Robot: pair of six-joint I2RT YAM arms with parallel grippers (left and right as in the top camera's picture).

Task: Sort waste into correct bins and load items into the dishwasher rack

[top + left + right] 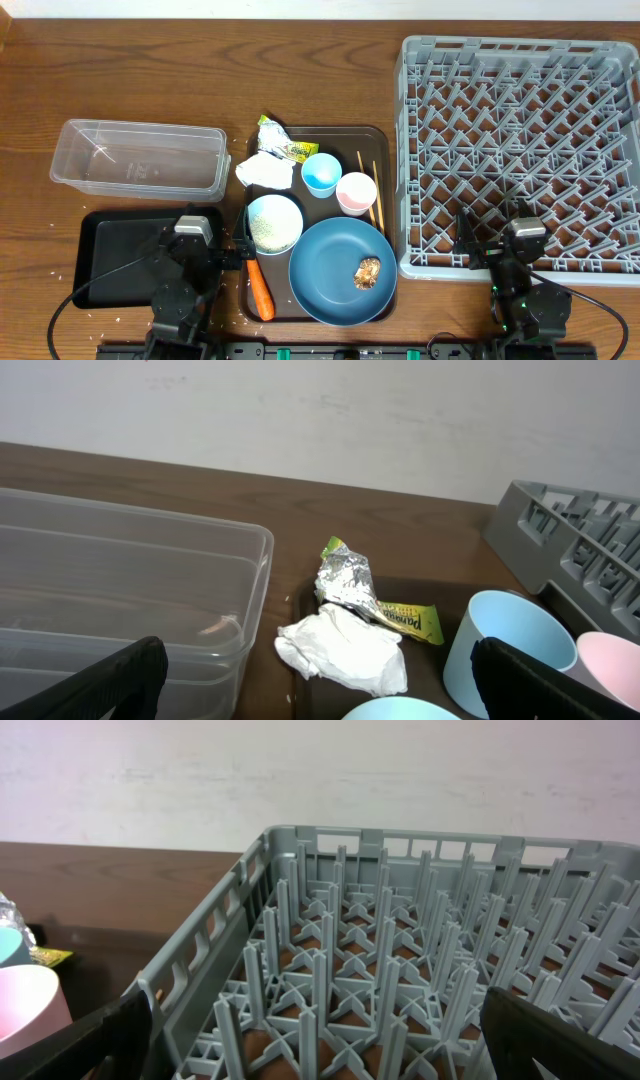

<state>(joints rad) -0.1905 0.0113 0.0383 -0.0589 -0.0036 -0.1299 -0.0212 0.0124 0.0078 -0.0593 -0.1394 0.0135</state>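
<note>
On a brown serving tray [385, 140] lie a crumpled white napkin [262, 172], a yellow-green wrapper [282, 146], a blue cup [321, 172], a pink cup [356, 192], chopsticks [376, 195], a white bowl [274, 222], a carrot [260, 288] and a blue plate [330, 270] bearing a brown lump [368, 272]. My left gripper [203, 232] is open and empty over the black tray [115, 250], facing the napkin [345, 650], wrapper [385, 610] and clear tub [130, 580]. My right gripper [505, 245] is open and empty at the grey rack's [520, 140] front edge [318, 1020].
The clear tub [140, 158] stands at the back left, beyond the black tray. White rice specks [95, 305] lie on the wooden table by the black tray. The rack's upright pegs [400, 950] fill the right wrist view.
</note>
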